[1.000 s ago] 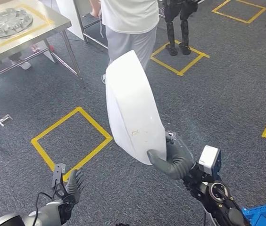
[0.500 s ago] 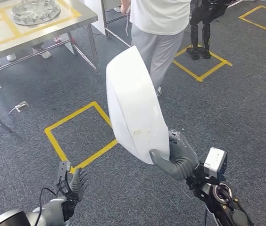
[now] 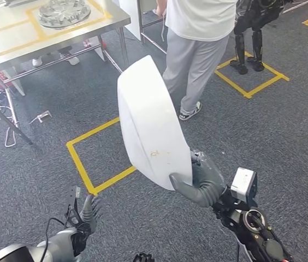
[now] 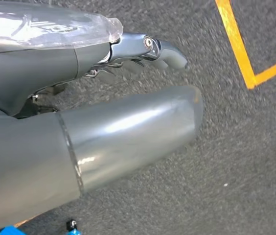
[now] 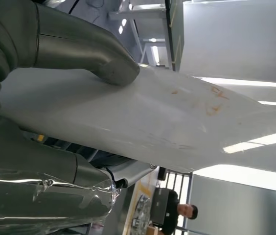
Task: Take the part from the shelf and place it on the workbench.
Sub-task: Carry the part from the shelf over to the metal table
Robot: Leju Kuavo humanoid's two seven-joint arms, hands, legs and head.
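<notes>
Grey carpet floor [image 3: 267, 136] spreads across the whole head view, marked with a yellow tape square [image 3: 99, 158] at about nine o'clock from the picture's middle. Up at eleven o'clock stands the steel bench [image 3: 16, 46], yellow tape on its top and a round metal part [image 3: 64, 11] lying inside that outline. At one o'clock a person [image 3: 197, 49] in a white shirt and grey trousers stands on the carpet, and farther toward two o'clock are the dark legs of another robot [image 3: 249, 43] inside a taped square.

Dead centre, the big white part [image 3: 152, 123] is up in the air, well apart from the bench, tilted with its broad face toward the camera. The right hand [image 3: 200, 180] grips its lower edge at five o'clock, thumb across the front, fingers [image 5: 74, 174] wrapped behind; the right wrist view shows thumb and fingers pinching the white panel between them.

Down at seven o'clock the left hand [image 3: 87, 213] hangs low over the carpet, holding nothing, fingers [image 4: 158, 49] straight and slightly spread.
</notes>
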